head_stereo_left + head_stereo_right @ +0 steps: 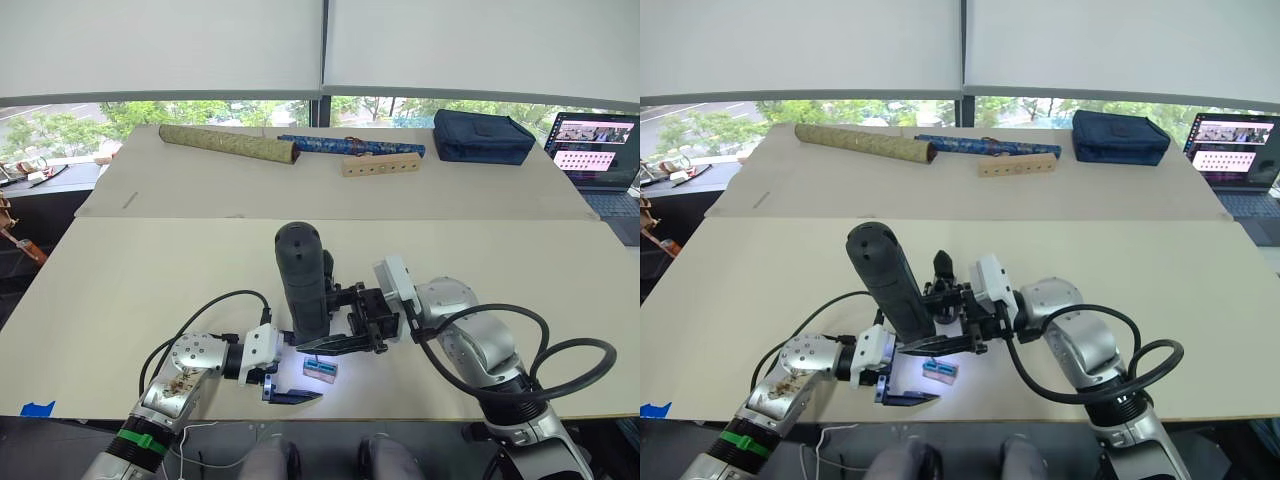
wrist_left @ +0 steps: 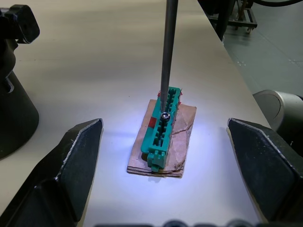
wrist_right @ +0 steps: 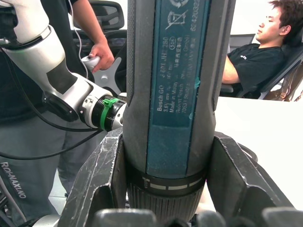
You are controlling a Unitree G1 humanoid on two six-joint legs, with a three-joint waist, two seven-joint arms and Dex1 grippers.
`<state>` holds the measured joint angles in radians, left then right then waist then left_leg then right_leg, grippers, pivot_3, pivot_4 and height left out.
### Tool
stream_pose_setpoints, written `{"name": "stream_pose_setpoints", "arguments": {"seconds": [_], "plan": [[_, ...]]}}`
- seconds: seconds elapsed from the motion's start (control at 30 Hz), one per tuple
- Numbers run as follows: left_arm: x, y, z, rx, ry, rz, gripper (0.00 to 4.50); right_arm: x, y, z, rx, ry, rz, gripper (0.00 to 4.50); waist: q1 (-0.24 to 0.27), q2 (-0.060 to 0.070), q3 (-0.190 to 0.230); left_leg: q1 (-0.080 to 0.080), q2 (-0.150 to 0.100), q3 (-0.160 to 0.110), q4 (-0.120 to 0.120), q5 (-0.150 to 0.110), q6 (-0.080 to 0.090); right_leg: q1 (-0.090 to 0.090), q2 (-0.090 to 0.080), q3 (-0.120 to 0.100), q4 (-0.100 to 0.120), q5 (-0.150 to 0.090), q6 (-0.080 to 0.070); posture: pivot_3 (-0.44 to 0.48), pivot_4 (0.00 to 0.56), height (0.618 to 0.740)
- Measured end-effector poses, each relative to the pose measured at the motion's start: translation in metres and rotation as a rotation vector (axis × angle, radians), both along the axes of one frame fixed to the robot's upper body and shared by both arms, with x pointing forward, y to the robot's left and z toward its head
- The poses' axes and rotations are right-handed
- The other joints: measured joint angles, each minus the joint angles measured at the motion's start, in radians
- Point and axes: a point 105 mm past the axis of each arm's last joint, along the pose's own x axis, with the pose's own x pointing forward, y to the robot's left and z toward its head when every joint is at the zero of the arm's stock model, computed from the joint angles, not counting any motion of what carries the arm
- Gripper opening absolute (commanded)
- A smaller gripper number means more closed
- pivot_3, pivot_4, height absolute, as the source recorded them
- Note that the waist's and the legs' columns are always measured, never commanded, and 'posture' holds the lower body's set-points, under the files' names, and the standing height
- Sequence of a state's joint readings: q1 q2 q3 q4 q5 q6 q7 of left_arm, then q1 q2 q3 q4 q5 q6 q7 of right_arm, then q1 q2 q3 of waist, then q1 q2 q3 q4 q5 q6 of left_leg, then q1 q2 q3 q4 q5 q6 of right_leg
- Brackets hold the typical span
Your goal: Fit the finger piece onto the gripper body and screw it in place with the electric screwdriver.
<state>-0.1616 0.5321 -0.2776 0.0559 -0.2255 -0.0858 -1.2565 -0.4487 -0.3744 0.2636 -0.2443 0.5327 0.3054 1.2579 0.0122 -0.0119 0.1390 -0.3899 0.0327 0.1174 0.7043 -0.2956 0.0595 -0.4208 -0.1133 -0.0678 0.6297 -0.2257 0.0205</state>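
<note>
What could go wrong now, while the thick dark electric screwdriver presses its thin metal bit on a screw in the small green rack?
The metal bit meets a screw in the green rack, which sits loose on a cardboard scrap; it may slide or tip. The open left gripper does not hold it. The electric screwdriver is upright in the right gripper, but the bit may still slip off.

Green roll (image 1: 228, 144), navy pouch (image 1: 482, 137), laptop (image 1: 597, 150)

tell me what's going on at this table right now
The right end effector grips the electric screwdriver upright near the table's front edge. Its bit points down onto a screw in a small green holder lit by the tool's light. The left end effector sits open, its fingers either side of the holder, not touching it.
</note>
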Motion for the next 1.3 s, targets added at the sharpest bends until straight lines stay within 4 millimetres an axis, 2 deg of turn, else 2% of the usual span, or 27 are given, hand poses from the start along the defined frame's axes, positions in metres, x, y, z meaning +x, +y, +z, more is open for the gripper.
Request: {"name": "stream_pose_setpoints", "arguments": {"seconds": [1.3], "plan": [[0.0003, -0.0001, -0.0003, -0.001, -0.010, -0.004, 4.47, 0.0040, -0.0001, -0.0029, -0.004, 0.017, -0.022, 1.92, 0.000, 0.001, 0.000, 0.000, 0.000, 0.000, 0.000, 0.000, 0.000, 0.000, 0.000, 0.000, 0.000, 0.000, 0.000, 0.000, 0.150, 0.740]]}}
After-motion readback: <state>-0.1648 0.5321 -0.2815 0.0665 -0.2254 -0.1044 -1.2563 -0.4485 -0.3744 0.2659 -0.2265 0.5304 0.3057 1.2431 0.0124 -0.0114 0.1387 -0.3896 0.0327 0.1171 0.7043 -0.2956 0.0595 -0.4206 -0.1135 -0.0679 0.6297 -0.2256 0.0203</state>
